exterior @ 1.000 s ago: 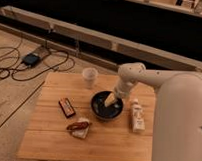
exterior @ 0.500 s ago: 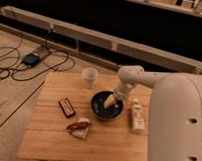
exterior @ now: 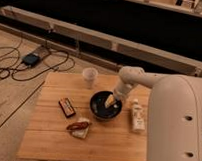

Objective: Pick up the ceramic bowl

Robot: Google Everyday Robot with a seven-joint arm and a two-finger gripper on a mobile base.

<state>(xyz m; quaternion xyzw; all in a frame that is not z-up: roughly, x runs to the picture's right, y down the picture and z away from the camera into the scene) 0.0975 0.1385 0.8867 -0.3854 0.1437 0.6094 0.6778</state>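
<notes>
Camera view has the gripper (exterior: 112, 100) down inside the ceramic bowl (exterior: 104, 106), tip sitting over the right part of the dark interior, close to the rim on that side. Can't tell how far the fingers are spread or whether they've got hold of the rim, since the pale tip just reads as one shape against the glossy inside. The bowl sits on the wooden table (exterior: 52, 143), roughly mid-table and toward the back, with the small pale cup (exterior: 88, 76) just behind it to the left and apart from it. Compared with half a second back, the gripper looks like it has shifted a touch lower into the bowl, while the bowl itself hasn't moved and is still flat on the table. The arm (exterior: 132, 78) comes in from the big white body on the right, bends at a rounded elbow above the table's back edge, then angles down and left into the bowl. Other bits on the table: a dark flat bar (exterior: 67, 107) left of the bowl, a snack packet (exterior: 79, 128) in front of it, and a white bottle (exterior: 138, 116) lying to its right.
</notes>
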